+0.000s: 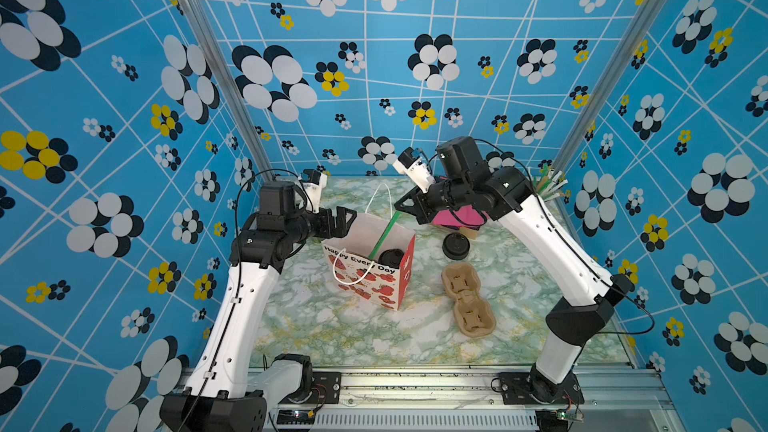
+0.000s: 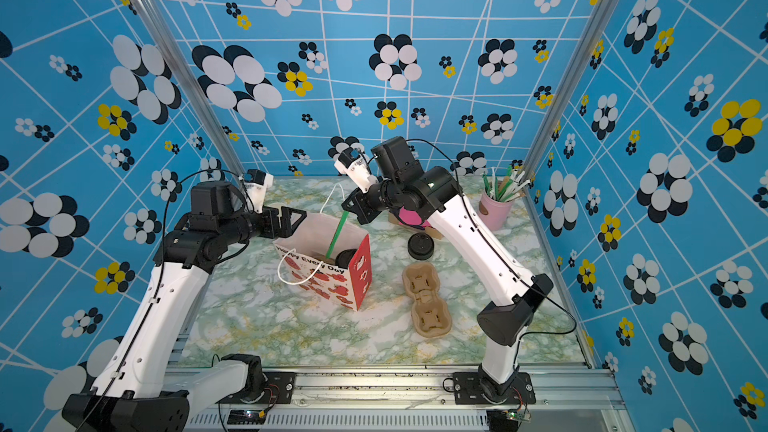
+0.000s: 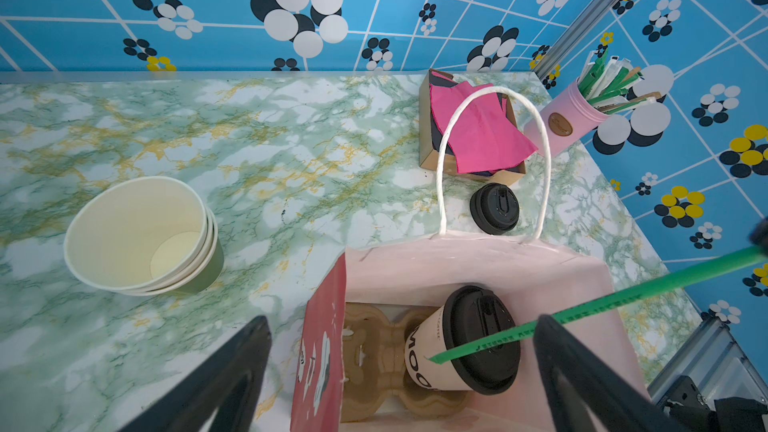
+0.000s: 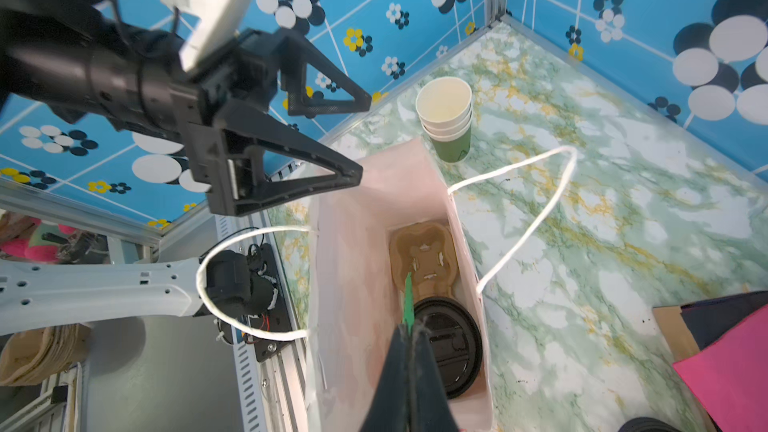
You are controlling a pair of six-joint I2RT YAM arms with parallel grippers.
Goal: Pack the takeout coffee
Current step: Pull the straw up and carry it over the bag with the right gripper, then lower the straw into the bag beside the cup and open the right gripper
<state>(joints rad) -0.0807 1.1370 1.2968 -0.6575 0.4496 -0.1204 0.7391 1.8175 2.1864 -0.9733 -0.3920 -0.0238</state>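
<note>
The takeout coffee (image 3: 465, 338), a white paper cup with a black sip lid, stands inside the open gift bag (image 1: 365, 280) in the middle of the table (image 1: 332, 334). It sits in a brown cup carrier (image 3: 374, 359) on the bag's floor, at the end near the red side panel seen in both top views. The right end effector (image 4: 409, 330) hangs above the bag's mouth, just over the coffee. Its fingers are pressed together on a green straw (image 3: 602, 299), which slants down into the bag and crosses over the black lid. In the right wrist view the straw's lower end lies past the lid, over the carrier's empty pocket; whether the straw touches the lid cannot be told. The left end effector (image 1: 340, 224) is at the bag's opposite end, by the rim. Its fingers are spread wide and hold nothing. In the left wrist view the coffee shows below and between them, well down inside the bag. Whether a finger touches the bag's paper wall cannot be told.
</note>
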